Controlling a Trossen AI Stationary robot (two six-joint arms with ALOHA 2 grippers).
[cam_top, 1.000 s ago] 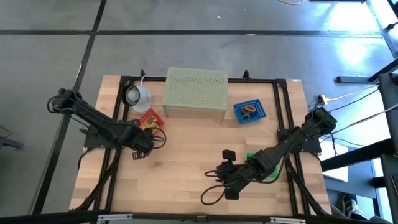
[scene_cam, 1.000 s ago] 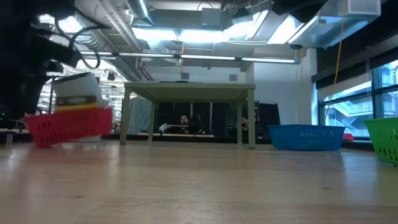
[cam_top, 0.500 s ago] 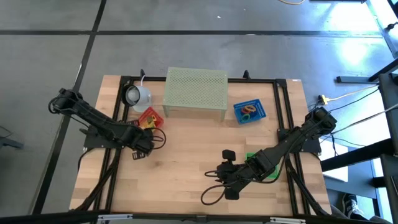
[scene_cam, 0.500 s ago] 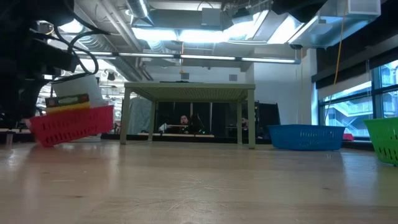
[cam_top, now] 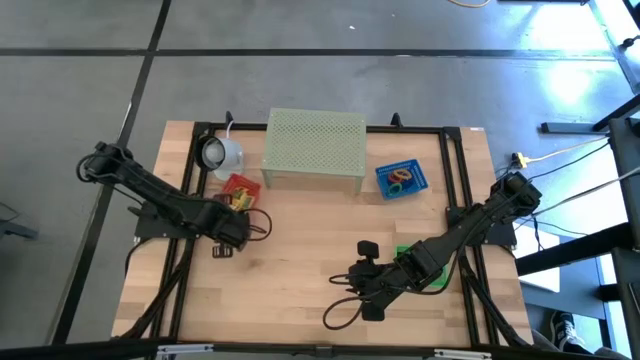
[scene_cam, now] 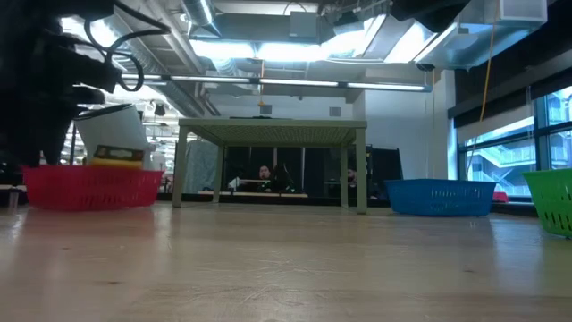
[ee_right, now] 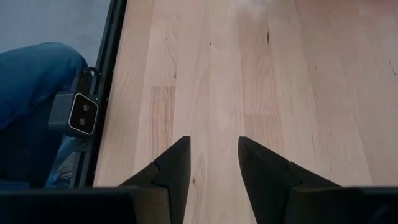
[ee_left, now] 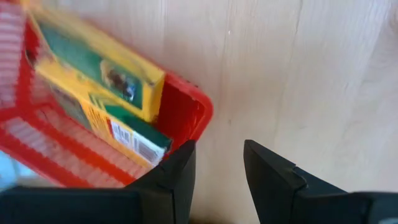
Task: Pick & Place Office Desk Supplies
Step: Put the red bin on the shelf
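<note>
A red basket [cam_top: 238, 188] holding yellow printed packets [ee_left: 99, 81] rests flat on the table left of centre, in front of the pale green stand. My left gripper [ee_left: 217, 149] points down just beside the basket's near corner [ee_left: 198, 115]. It is open, with only bare wood between its fingers. My right gripper [ee_right: 208, 162] hangs open over bare wood near the table's front middle [cam_top: 365, 280]. A blue basket [cam_top: 402, 179] with coloured loops sits at the back right. My left gripper stands with the outer side of one finger [ee_left: 180, 165] right at the red basket's near corner, coming from above. The basket's wall runs down behind that finger, so I cannot tell whether they touch. Nothing lies between the fingers.
The pale green perforated stand [cam_top: 314, 148] stands at the back centre, with a white round object [cam_top: 220, 153] to its left. A green basket [scene_cam: 554, 201] sits at the right, partly under my right arm. A person's blue trouser leg [ee_right: 31, 93] shows beyond the table's edge.
The red basket was tilted, with one end raised off the table. It has come down and now sits level on the wood. My left gripper has stayed in place and rolled a little about its own pointing line.
</note>
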